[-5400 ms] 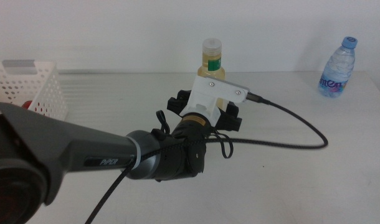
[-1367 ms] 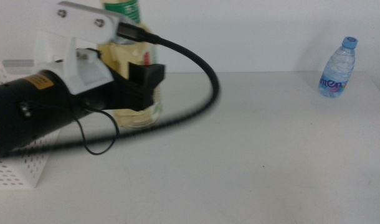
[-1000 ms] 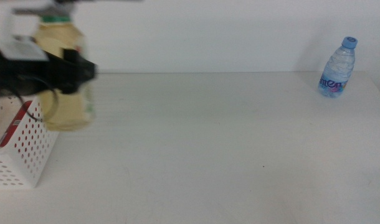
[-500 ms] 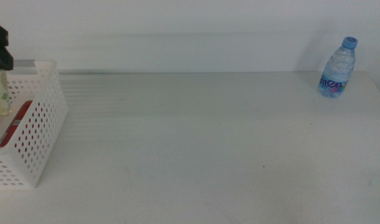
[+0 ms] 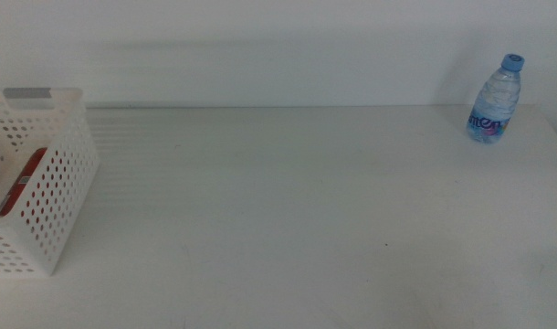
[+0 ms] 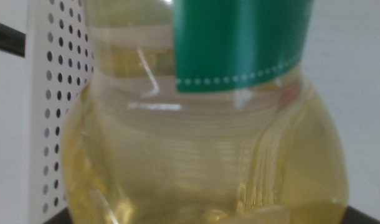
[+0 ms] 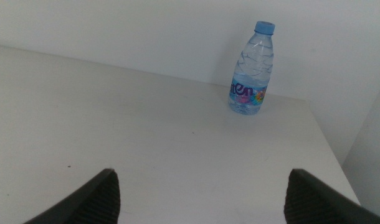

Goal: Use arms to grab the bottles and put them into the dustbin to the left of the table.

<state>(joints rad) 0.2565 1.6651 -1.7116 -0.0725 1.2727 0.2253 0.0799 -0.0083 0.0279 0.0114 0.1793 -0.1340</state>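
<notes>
The dustbin (image 5: 43, 183) sits at the table's (image 5: 306, 210) left edge with a can (image 5: 21, 178) inside it. The water bottle (image 5: 494, 99) stands at the far right corner, well apart.

Middle cam: high, looking forward and down across the table (image 5: 288, 201) to the back wall. Covers the dustbin (image 5: 50, 174) at the left edge through to the water bottle (image 5: 494, 99) at far right.

Left wrist cam: pressed right up against the yellow-liquid bottle (image 6: 202, 149), which fills the frame; perforated bin wall (image 6: 56, 118) just behind it. Facing direction hard to call, probably steeply down.

Right wrist cam: low over the tabletop (image 7: 115, 118), pointed at the far right corner, own jaws spread at the frame's lower edge, water bottle (image 7: 252, 71) well ahead.

Overlap: middle and right wrist share water bottle and right table end; middle and left wrist share only the bin.
</notes>
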